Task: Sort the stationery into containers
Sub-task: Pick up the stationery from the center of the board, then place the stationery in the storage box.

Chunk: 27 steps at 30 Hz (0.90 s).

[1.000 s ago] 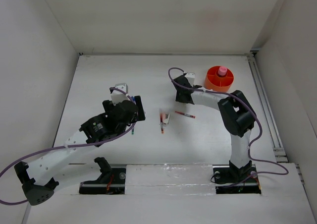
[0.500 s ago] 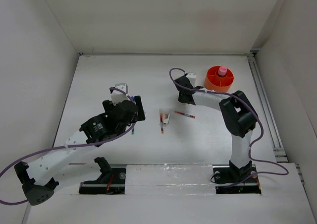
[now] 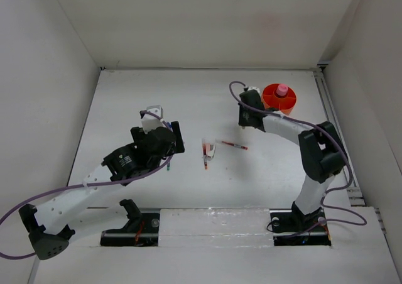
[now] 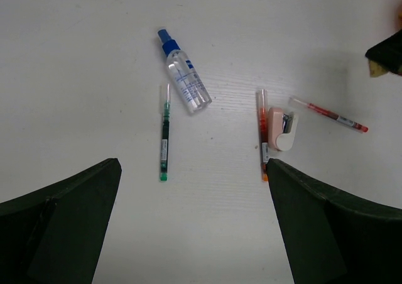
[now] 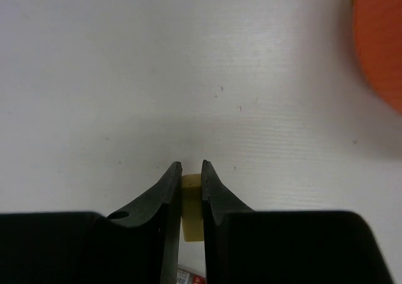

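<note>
Between right fingers (image 5: 169, 193), smooth beige eraser cube (image 5: 191, 212)

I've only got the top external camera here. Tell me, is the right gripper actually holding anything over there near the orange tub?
Observer: Yes. The right wrist view shows the right gripper shut on a beige eraser, pinched between its fingers.
Operator: And what's hidden under the left arm?
Observer: The left wrist view shows a green pen and a clear blue-capped bottle lying side by side.
Operator: Is the left gripper holding either one?
Observer: No. The left gripper is open above them, with nothing between its fingers.
</note>
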Tool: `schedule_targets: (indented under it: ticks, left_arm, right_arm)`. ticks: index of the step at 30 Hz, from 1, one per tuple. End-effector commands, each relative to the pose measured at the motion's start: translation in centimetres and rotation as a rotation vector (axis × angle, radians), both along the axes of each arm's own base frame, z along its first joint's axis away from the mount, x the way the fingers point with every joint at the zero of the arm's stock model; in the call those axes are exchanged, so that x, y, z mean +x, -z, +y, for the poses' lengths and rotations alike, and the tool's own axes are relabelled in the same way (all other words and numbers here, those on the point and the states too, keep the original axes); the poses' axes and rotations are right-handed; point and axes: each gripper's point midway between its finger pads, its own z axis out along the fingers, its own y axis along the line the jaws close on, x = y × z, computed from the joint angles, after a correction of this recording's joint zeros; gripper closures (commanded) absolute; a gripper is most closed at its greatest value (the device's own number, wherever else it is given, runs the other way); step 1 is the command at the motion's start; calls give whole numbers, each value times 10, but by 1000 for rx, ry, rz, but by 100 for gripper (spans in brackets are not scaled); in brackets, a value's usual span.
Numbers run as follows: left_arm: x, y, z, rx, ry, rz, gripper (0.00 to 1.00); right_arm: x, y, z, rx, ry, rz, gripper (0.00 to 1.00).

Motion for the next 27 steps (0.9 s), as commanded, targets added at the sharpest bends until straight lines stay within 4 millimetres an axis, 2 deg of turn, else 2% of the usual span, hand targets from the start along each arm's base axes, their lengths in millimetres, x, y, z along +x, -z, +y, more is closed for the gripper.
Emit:
schedule_targets:
  ticks: [1,3,5,6,7,8,9,11,12,13,14,15,17,18,20,24,25,27]
  left_arm:
    - [2,1,-1,2,-9,-4,0]
    - [2,1,-1,2,-9,-4,0]
    - [2,-1,0,-5,-9,-10,0]
    - [2,-1,0,-5,-9,-10,0]
    - [2,-1,0,-5,-9,-10,0]
    - [1,-3,1,-12,-9,-15,0]
    - [1,-3,1,-12,-9,-15,0]
    - [0,-5,2,-20,-9,-21,0]
    - [0,-5,2,-20,-9,-21,0]
    - [0,-5,2,-20,-9,-21,0]
    - [0,-8,3,-28,-9,-27,0]
    - [-2,-7,5,-31,-9,-29,0]
    - [-3,-10,6,-42,-9,-37,0]
    - [-4,-12,7,-49,-9,-43,0]
    - [-3,-13,6,-49,-4,-49,0]
    - [-4,-15,6,-59,3,-50,0]
    - [-3,-16,5,-59,7,-56,0]
    - [-4,-15,4,-62,14,-52,0]
  right_arm:
    - [35,-106,22,149,-222,-287,100]
    - [41,-133,13,135,-277,-347,100]
    - [48,-172,3,104,-318,-446,100]
    - [52,-184,-3,99,-329,-489,100]
    - [57,-198,-15,109,-352,-534,100]
    - [59,-217,-20,118,-387,-595,100]
    - [62,-221,-25,109,-431,-633,100]
    - [69,-255,-40,137,-536,-756,100]
    - [75,-251,-45,138,-581,-754,100]
    - [79,-256,-51,135,-604,-767,100]
    - [83,-259,-64,134,-625,-766,100]
    - [92,-272,-72,122,-629,-785,100]
    - [101,-280,-93,106,-600,-796,100]
    - [103,-294,-99,83,-595,-827,100]
    - [114,-292,-117,49,-576,-830,100]
    - [127,-289,-137,43,-610,-824,100]
    - [130,-293,-140,44,-619,-831,100]
    - [135,-279,-147,65,-632,-807,100]
